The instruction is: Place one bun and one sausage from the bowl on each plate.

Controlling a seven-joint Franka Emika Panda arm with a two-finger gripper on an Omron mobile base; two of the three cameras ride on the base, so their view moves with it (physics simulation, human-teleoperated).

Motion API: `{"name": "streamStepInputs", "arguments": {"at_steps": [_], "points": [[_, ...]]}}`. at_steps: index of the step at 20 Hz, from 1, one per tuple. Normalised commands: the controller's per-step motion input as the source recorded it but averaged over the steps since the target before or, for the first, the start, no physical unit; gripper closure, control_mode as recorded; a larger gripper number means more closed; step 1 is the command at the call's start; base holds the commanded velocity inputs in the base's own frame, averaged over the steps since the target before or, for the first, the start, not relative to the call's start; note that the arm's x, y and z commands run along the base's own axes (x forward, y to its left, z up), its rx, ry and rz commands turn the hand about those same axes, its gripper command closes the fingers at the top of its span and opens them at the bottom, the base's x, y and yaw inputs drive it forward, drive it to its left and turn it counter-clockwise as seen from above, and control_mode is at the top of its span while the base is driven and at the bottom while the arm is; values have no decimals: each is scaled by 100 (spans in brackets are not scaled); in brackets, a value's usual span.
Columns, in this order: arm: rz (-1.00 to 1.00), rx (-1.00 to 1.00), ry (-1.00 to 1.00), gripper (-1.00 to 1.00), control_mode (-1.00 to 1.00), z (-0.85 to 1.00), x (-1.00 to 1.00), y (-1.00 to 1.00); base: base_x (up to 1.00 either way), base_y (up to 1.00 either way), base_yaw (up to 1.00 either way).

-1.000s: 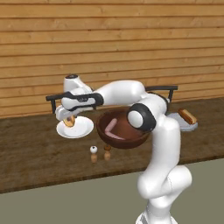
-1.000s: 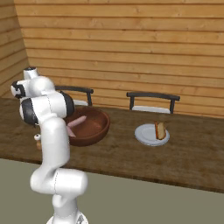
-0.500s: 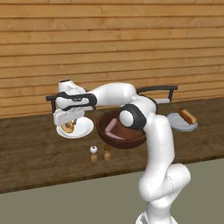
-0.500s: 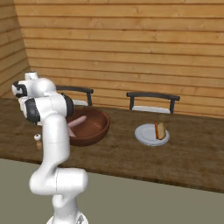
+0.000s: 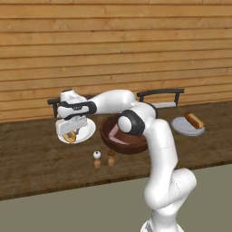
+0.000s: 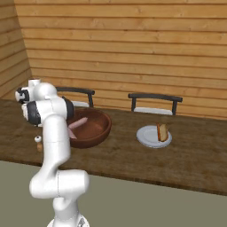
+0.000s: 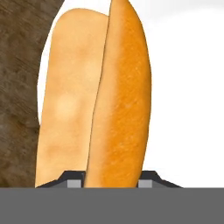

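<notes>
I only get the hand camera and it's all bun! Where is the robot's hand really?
Observer: The gripper is low over the white plate at the left end of the table, and the bun sits between its fingers.
Operator: Is anything left in the big bowl?
Observer: Yes, a pink sausage lies inside the dark wooden bowl, just right of that plate.
Operator: What about the other plate?
Observer: The other plate, further right, already has a bun with a sausage on it.
Operator: Anything else near the hand?
Observer: Two small shakers stand in front of the bowl.
</notes>
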Motion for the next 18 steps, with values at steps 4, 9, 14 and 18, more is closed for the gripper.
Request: {"name": "streamStepInputs", "arguments": {"at_steps": [4,9,14,18], "points": [[0,0,0,100,-100,31,21,0,0,0,0],[0,0,0,100,-100,5,4,0,0,0,0],[0,0,0,-100,-100,0,0,0,0,0,0],[0,0,0,-100,-100,0,0,0,0,0,0]]}}
